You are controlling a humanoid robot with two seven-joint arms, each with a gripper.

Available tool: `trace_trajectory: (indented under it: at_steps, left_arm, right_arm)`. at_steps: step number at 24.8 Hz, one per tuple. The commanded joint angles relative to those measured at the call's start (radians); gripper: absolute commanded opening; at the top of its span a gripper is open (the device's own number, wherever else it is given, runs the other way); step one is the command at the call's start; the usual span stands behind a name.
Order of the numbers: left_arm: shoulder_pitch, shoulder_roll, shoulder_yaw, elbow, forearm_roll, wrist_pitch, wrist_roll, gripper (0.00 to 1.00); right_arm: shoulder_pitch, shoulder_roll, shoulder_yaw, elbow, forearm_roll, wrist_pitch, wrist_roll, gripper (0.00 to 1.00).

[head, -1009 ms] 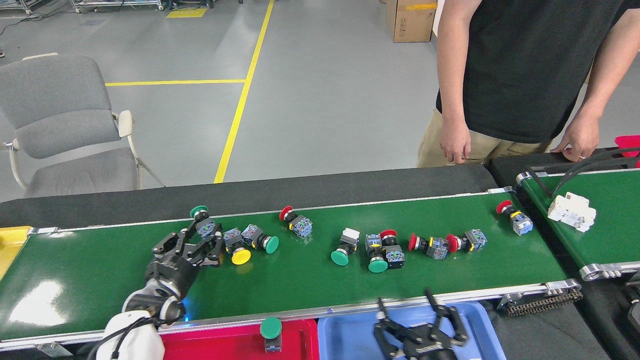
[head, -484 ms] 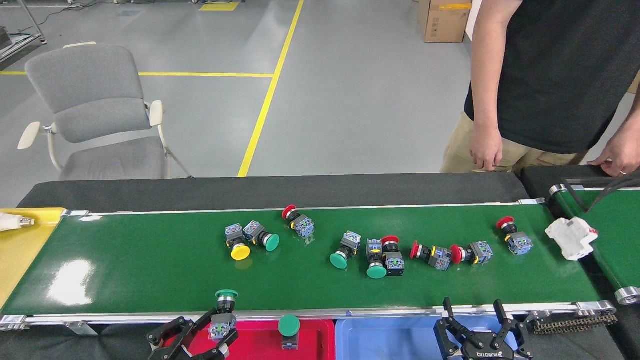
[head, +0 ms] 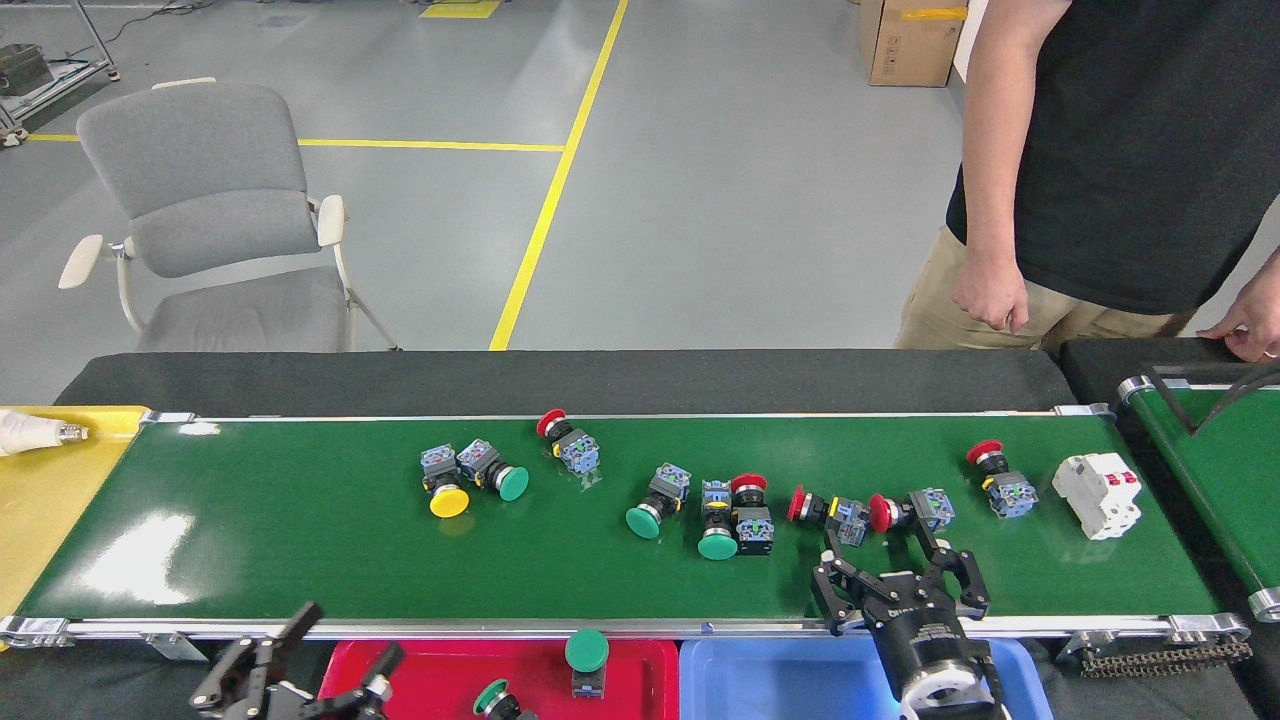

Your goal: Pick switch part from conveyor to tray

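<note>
The conveyor (head: 250, 520) carries several switch parts: a yellow one (head: 448, 500), green ones (head: 510, 482) (head: 645, 518) (head: 717, 543) and red ones (head: 556, 430) (head: 800, 503) (head: 882, 512) (head: 985, 452). My right gripper (head: 885, 560) stands open over the belt's near edge, just in front of the two red parts, holding nothing. My left gripper (head: 335, 650) is open and empty below the belt, left of the red tray (head: 640, 665). That tray holds two green switch parts (head: 586, 655) (head: 490, 697).
A white breaker (head: 1097, 493) lies at the belt's right end. A blue tray (head: 780, 680) sits under my right arm, a yellow tray (head: 60, 490) at the left. A narrower green belt (head: 1210, 460) is at the right. A person (head: 1100, 150) stands behind the belt; a chair (head: 220, 220) is behind at the left.
My left gripper has let go of the green switch part, which now lies in the red tray. My right gripper moved forward and down over the belt. The parts drifted left and the breaker came onto the long belt.
</note>
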Motion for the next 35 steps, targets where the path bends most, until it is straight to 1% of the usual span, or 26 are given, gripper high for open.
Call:
trace_trajectory:
  at_steps: [1, 4, 5, 6, 7, 8, 11, 12, 15, 17, 19, 23, 24, 25, 26, 27, 29, 30, 32, 35]
  left_arm:
    - [0.001, 0.02, 0.025, 0.002, -0.017, 0.108, 0.012, 0.99]
    - [0.007, 0.026, 0.022, 0.003, -0.018, 0.108, 0.012, 0.99]
    - [0.002, 0.024, 0.02, 0.003, -0.018, 0.108, 0.01, 0.99]
    - [-0.007, 0.024, 0.02, 0.003, -0.018, 0.108, 0.01, 0.99]
    - [-0.015, 0.026, 0.02, 0.008, -0.021, 0.109, 0.009, 0.99]
    - [-0.029, 0.026, 0.02, 0.013, -0.027, 0.112, 0.009, 0.99]
    - [-0.084, 0.028, 0.019, 0.068, -0.043, 0.115, 0.007, 0.99]
    - [-0.116, 0.028, 0.017, 0.099, -0.058, 0.117, 0.005, 0.99]
    - [-0.228, 0.026, 0.002, 0.188, -0.133, 0.12, 0.004, 0.99]
    - [-0.283, 0.028, -0.006, 0.246, -0.153, 0.12, 0.004, 0.99]
    - [-0.309, 0.032, -0.007, 0.27, -0.155, 0.117, 0.002, 0.99]
    - [-0.32, 0.061, -0.009, 0.307, -0.155, 0.12, 0.002, 0.99]
    - [-0.326, 0.061, -0.009, 0.315, -0.155, 0.12, 0.002, 0.99]
    - [-0.334, 0.063, -0.009, 0.321, -0.155, 0.12, 0.002, 0.99]
    - [-0.346, 0.063, -0.01, 0.332, -0.156, 0.12, 0.002, 0.99]
    - [-0.363, 0.063, -0.01, 0.349, -0.156, 0.12, 0.001, 0.99]
    - [-0.407, 0.063, -0.012, 0.393, -0.156, 0.12, 0.001, 0.99]
    - [-0.424, 0.064, -0.012, 0.413, -0.158, 0.12, 0.001, 0.99]
    - [-0.453, 0.075, -0.012, 0.459, -0.158, 0.12, 0.001, 0.99]
    - [-0.463, 0.089, -0.026, 0.491, -0.158, 0.122, 0.001, 0.99]
  right_arm:
    - [-0.046, 0.018, 0.016, 0.024, 0.0, -0.001, 0.002, 1.0]
    - [-0.106, 0.05, 0.042, 0.105, 0.003, 0.007, 0.005, 0.99]
    - [-0.132, 0.065, 0.048, 0.142, 0.004, 0.007, 0.005, 0.93]
    - [-0.147, 0.07, 0.052, 0.162, 0.007, 0.005, 0.005, 0.77]
    - [-0.155, 0.07, 0.062, 0.173, 0.01, 0.005, 0.007, 0.57]
    - [-0.162, 0.067, 0.082, 0.18, 0.01, 0.007, 0.013, 0.34]
    - [-0.173, 0.064, 0.106, 0.18, 0.01, 0.007, 0.02, 0.14]
    - [-0.172, 0.065, 0.106, 0.177, 0.01, 0.002, 0.02, 0.11]
    - [-0.17, 0.067, 0.108, 0.159, 0.01, -0.003, 0.02, 0.09]
    - [-0.156, 0.064, 0.14, 0.105, 0.01, -0.004, 0.017, 0.08]
    - [-0.113, 0.062, 0.221, 0.015, 0.01, -0.007, 0.014, 0.08]
    - [-0.049, 0.059, 0.367, -0.116, 0.01, -0.062, 0.016, 0.09]
    - [-0.037, 0.058, 0.414, -0.14, 0.01, -0.078, 0.014, 0.15]
    - [-0.029, 0.059, 0.453, -0.154, 0.012, -0.084, 0.011, 0.33]
    - [-0.023, 0.059, 0.5, -0.165, 0.012, -0.087, 0.002, 0.79]
    - [-0.021, 0.061, 0.546, -0.166, 0.01, -0.087, -0.01, 0.99]
    - [-0.024, 0.061, 0.608, -0.165, 0.01, -0.089, -0.015, 0.99]
    - [-0.024, 0.061, 0.617, -0.165, 0.01, -0.089, -0.016, 0.99]
    - [-0.026, 0.062, 0.618, -0.166, 0.01, -0.089, -0.015, 1.0]
    - [-0.021, 0.064, 0.602, -0.188, 0.004, -0.079, -0.016, 1.0]
